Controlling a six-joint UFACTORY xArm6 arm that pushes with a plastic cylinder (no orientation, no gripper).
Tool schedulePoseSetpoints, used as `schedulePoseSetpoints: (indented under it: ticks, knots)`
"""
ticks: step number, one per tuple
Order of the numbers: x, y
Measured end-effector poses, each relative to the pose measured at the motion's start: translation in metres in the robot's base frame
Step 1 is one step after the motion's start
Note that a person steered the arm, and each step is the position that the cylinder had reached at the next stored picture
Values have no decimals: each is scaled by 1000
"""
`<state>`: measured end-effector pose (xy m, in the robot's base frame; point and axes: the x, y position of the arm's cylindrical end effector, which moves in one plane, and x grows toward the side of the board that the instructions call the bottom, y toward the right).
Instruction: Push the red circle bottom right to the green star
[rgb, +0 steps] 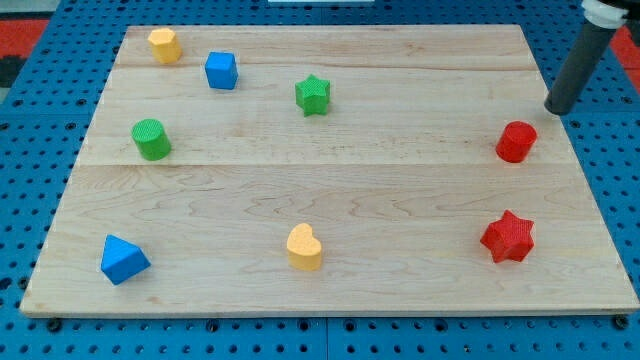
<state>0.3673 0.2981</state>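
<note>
The red circle (516, 142) is a short red cylinder near the board's right edge. The green star (313, 95) lies far to its left, in the upper middle of the board. My tip (556, 109) is the lower end of the dark rod that comes in from the view's top right. It stands just above and to the right of the red circle, a small gap away, at the board's right edge.
A red star (508, 237) lies below the red circle. A yellow heart (304, 247) is at the bottom middle, a blue triangle (123, 259) at the bottom left, a green cylinder (151, 139) at the left, a yellow block (164, 45) and a blue cube (221, 70) at the top left.
</note>
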Motion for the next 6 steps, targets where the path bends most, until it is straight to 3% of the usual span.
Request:
schedulePoseSetpoints:
  ticks: [2, 3, 4, 5, 6]
  knots:
    - [46, -71]
    - [20, -127]
    - [2, -107]
    - [40, -17]
    - [85, -24]
